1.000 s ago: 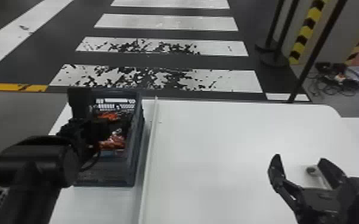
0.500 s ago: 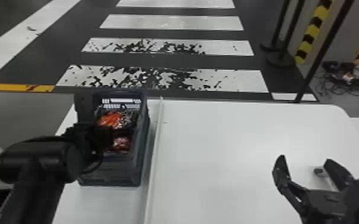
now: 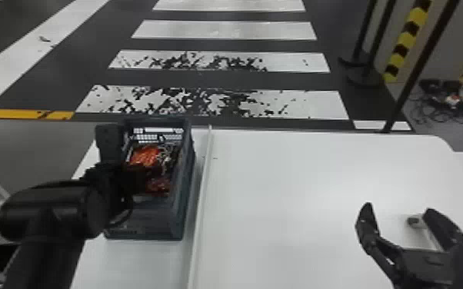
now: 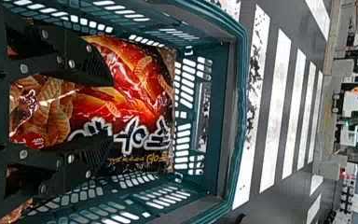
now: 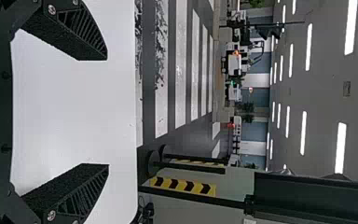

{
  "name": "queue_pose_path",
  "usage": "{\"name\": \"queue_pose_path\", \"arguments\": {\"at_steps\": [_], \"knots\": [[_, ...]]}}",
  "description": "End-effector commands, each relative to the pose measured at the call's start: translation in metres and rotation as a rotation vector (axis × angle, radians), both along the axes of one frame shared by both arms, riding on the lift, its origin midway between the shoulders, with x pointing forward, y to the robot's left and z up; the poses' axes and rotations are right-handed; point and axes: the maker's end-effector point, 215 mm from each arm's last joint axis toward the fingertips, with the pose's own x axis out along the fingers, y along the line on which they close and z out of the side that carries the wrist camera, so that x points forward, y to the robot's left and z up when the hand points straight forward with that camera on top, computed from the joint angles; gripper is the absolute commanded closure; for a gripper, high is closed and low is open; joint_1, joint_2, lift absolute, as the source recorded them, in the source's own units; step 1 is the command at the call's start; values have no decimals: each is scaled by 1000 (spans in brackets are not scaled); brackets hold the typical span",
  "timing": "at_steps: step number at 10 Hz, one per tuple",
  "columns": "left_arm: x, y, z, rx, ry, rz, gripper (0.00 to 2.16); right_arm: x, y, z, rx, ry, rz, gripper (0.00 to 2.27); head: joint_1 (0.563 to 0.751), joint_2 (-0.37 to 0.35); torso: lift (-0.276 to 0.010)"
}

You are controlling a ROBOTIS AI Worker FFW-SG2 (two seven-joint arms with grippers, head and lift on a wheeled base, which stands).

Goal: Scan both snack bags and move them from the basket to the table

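Site type: indoor robotics lab or test hall, fitted out partly as a mock street. A grey ceiling (image 5: pixel 326 84) carried rows of strip lights (image 5: pixel 340 149). The dark floor (image 3: pixel 219 80) bore a pedestrian crossing (image 3: pixel 319 105) with patchy white bars, plus a yellow line (image 3: pixel 11 114). Yellow-and-black hazard striping (image 3: pixel 407 42) stood behind black posts. Loose cables (image 3: pixel 452 100) lay on the floor near a white table (image 3: pixel 300 192). White equipment (image 5: pixel 233 64) and greenery (image 5: pixel 245 112) occupied the far side.
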Motion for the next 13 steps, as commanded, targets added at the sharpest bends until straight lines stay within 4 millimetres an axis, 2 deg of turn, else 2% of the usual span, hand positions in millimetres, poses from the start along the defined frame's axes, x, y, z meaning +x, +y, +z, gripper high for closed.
{"name": "queue_pose_path", "arguments": {"at_steps": [1,2,3,5,6,9,13], "knots": [[-1,-3,2,10,1,-5,1916,-2,-1,2,-1,-3,-1,110,695,46,-98],[0,-4,6,23,-9,-8,1919,-3,-1,3,-4,-6,-2,110,695,45,-98],[-2,-3,3,29,-4,-6,2105,-3,-1,4,-2,-10,-3,110,695,42,-98],[-9,0,-1,43,-7,-2,2138,-4,1,4,0,-9,2,110,695,45,-98],[-11,-2,6,46,-29,-5,2138,-5,1,6,0,-13,2,110,695,47,-98],[-15,-3,48,75,-116,7,2138,-6,1,11,-1,-21,0,110,695,48,-98],[-22,-6,65,92,-121,11,2138,-6,-1,15,-7,-29,2,110,695,45,-98]]}}
